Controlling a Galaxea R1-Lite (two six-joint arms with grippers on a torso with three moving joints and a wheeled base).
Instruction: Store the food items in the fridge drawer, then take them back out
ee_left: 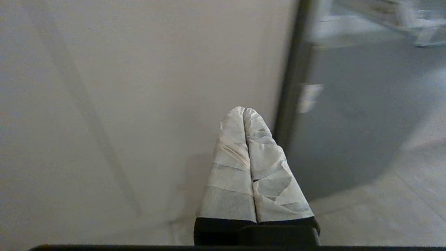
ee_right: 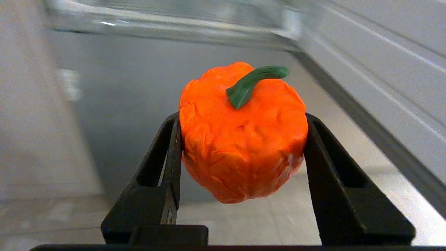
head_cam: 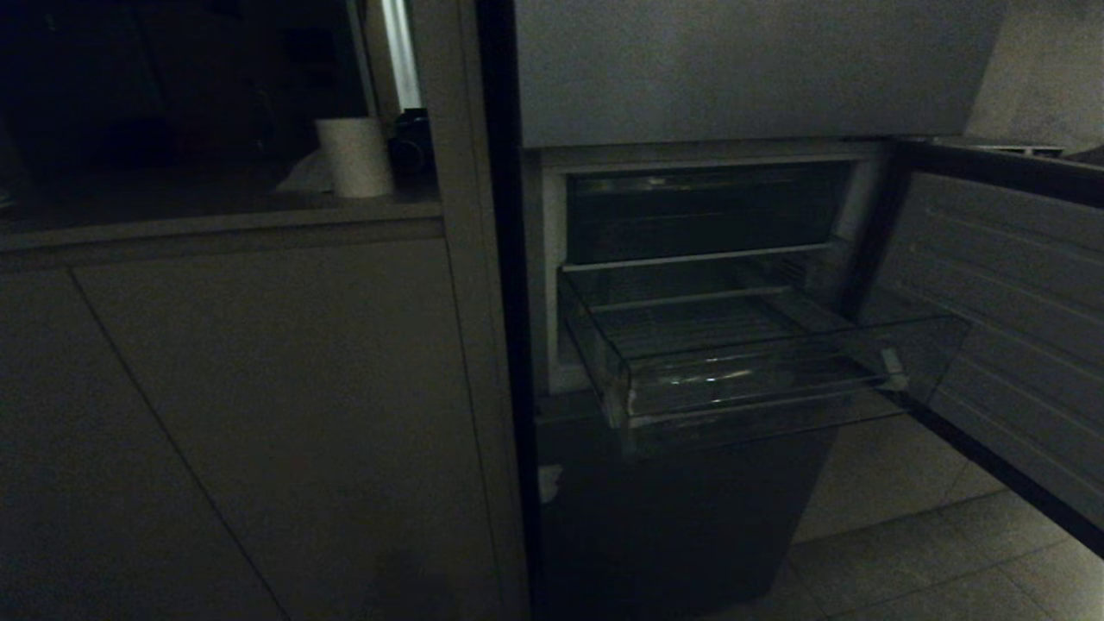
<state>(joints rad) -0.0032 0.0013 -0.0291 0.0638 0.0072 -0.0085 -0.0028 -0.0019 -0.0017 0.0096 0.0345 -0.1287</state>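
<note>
We see our right gripper (ee_right: 240,139) clamped on an orange food item (ee_right: 242,136) — left gripper (ee_left: 245,115) pressed closed, empty — near the pulled-out fridge drawer (head_cam: 759,379).

Home kitchen, open fridge (head_cam: 690,259) beside cabinets (head_cam: 241,414), countertop (head_cam: 216,216), tiled floor (head_cam: 931,543)

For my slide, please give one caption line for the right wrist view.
Right gripper holds an orange food item with a green stem between its black fingers, below the pulled-out fridge drawer.
</note>
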